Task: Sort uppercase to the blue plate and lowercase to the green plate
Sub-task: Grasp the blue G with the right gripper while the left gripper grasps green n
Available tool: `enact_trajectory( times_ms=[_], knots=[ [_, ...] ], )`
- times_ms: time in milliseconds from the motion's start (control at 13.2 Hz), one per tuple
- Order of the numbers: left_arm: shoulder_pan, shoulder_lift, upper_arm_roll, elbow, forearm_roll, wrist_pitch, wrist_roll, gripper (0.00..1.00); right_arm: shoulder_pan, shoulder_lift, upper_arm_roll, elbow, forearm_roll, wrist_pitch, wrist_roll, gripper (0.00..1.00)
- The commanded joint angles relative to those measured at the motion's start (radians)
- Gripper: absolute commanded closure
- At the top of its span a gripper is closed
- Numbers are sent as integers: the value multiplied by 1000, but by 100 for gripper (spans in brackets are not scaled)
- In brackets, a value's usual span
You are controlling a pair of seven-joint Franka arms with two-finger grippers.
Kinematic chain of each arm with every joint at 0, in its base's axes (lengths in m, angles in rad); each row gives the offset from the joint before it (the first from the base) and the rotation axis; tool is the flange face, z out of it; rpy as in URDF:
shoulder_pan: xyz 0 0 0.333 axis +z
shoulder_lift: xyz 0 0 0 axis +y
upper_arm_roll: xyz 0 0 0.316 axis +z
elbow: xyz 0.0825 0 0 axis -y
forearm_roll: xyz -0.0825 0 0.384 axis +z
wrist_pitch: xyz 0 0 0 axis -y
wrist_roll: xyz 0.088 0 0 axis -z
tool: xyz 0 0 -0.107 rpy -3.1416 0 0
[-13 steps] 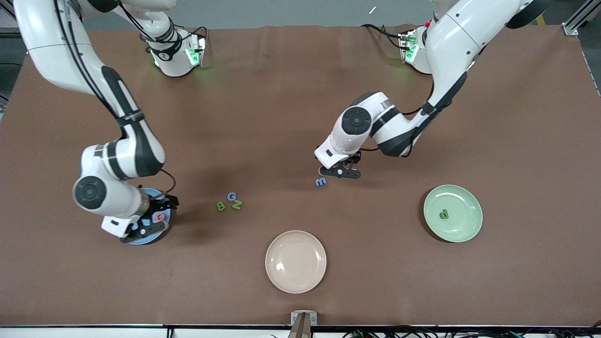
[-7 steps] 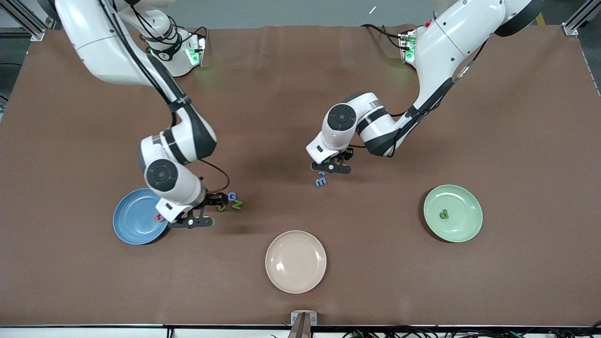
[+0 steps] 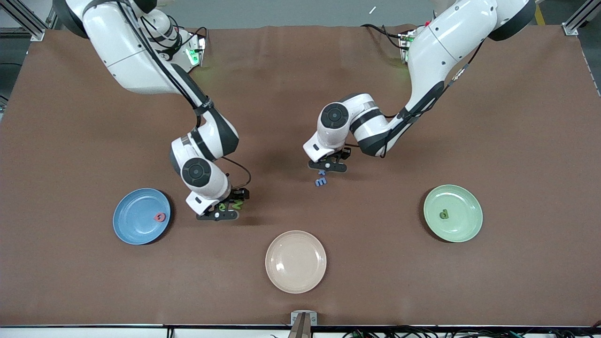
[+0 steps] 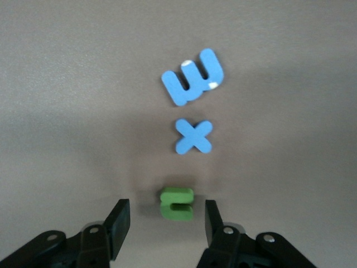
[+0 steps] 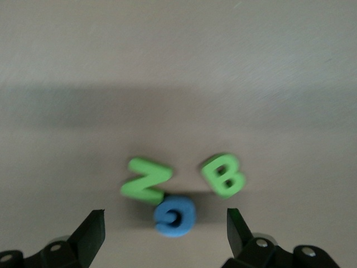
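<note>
Hovering over the green u (image 4: pixel 177 203), left gripper (image 4: pixel 167 223) is standing spread around it, blue x (image 4: pixel 193 137) and blue m (image 4: pixel 193 77) just beside. Right gripper (image 5: pixel 165 230) is gaping over blue G (image 5: pixel 175 215), with green N (image 5: pixel 145 179) and green B (image 5: pixel 224 176) crowding it. Pinkish-red letter (image 3: pixel 160 217) is lying on the blue plate (image 3: pixel 134 220), green a (image 3: pixel 443 214) on the green plate (image 3: pixel 465 220); a cream plate (image 3: pixel 296 261) is sitting between.

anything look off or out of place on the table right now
Nothing stands out. One red letter lies on the blue plate, one green letter on the green plate, and the cream plate holds nothing.
</note>
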Motion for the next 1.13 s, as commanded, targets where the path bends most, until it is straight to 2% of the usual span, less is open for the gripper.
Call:
enact_trajectory(
  times_ms=[0, 227, 302, 453, 529, 605, 907, 1058],
  knots=[
    [-6, 27, 9, 25, 28, 12, -43, 39, -2, -23, -7, -38, -6, 4, 8, 13],
    [-15, 30, 9, 29, 28, 12, -49, 43, -4, -23, -7, -56, -6, 12, 5, 27],
    [-20, 30, 16, 29, 29, 12, -49, 51, -11, -23, -7, -56, -6, 13, 3, 30],
    [-19, 29, 20, 28, 28, 11, -51, 84, -17, -22, -7, -61, -5, 35, 6, 39],
    [-16, 27, 21, 28, 28, 11, -50, 93, -16, -20, -7, -67, -5, 42, 9, 43],
    [-6, 27, 21, 28, 29, 11, -48, 98, -16, -20, -7, -67, -5, 42, 11, 50],
    [95, -31, 24, 22, 47, -31, -33, 99, -19, -23, -7, -64, -5, 42, 11, 82],
    [177, -63, 24, 23, 66, -57, 21, 99, -25, -34, -7, -53, -5, 27, 8, 89]
  ],
)
